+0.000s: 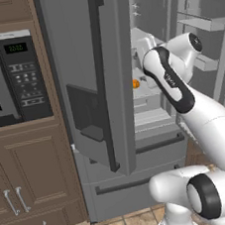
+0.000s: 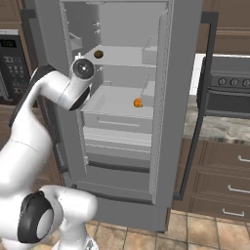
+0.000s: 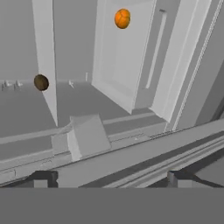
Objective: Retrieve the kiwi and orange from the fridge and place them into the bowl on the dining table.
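Note:
The fridge point(image 1: 77, 49) stands with its right door swung open, and my arm reaches into its pale shelved interior point(image 2: 127, 24). The orange point(image 2: 138, 102) point(image 1: 136, 83) sits on the middle shelf above the drawers. The kiwi point(image 2: 98, 54), small and brown, rests on the shelf above it. In the hand view the orange point(image 3: 122, 19) is far off at the top and the kiwi point(image 3: 41, 82) at the left. My gripper point(image 3: 110, 179) is open, its fingertips point(image 3: 41, 178) wide apart with nothing between them, well short of both fruits. The bowl and the dining table are out of view.
A black built-in microwave point(image 1: 10, 77) sits over brown cabinets point(image 1: 33, 179) left of the fridge. The open door point(image 2: 180, 97) with its bins point(image 1: 200, 21) stands at the right. Beyond it are a stove point(image 2: 229, 95) and a stone counter point(image 2: 215, 127).

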### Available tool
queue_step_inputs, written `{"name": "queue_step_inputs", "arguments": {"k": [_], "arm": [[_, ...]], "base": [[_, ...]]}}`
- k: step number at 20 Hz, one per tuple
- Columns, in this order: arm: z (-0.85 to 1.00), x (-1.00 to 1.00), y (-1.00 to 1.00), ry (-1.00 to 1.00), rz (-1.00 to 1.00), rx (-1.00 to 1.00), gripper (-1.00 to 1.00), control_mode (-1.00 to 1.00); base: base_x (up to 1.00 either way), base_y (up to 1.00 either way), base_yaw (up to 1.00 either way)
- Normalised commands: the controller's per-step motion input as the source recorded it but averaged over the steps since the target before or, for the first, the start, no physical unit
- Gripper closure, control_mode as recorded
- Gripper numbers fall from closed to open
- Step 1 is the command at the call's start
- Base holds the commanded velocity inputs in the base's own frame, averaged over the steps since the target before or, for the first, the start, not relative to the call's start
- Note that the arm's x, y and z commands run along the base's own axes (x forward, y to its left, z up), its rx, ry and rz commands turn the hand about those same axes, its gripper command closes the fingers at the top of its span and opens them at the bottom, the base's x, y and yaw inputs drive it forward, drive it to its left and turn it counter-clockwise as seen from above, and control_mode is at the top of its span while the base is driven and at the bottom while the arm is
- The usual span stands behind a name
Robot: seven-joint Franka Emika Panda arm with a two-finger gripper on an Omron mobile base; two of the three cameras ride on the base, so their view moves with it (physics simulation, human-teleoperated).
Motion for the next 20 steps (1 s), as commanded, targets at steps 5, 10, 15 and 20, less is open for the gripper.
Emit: {"name": "queue_step_inputs", "arguments": {"k": [5,10,15,20], "arm": [[0.00,0.29,0.20,-0.04,0.03,-0.05,-1.00,-1.00],[0.01,-0.01,0.65,-0.02,0.14,-0.06,-1.00,-1.00],[0.00,-0.09,0.89,0.00,0.18,-0.04,-1.00,-1.00],[0.01,-0.51,1.00,0.00,0.22,-0.03,-1.00,-1.00]], "base": [[0.00,0.00,0.00],[0.00,0.00,0.00],[0.00,0.00,0.00],[0.00,0.00,0.00]]}}
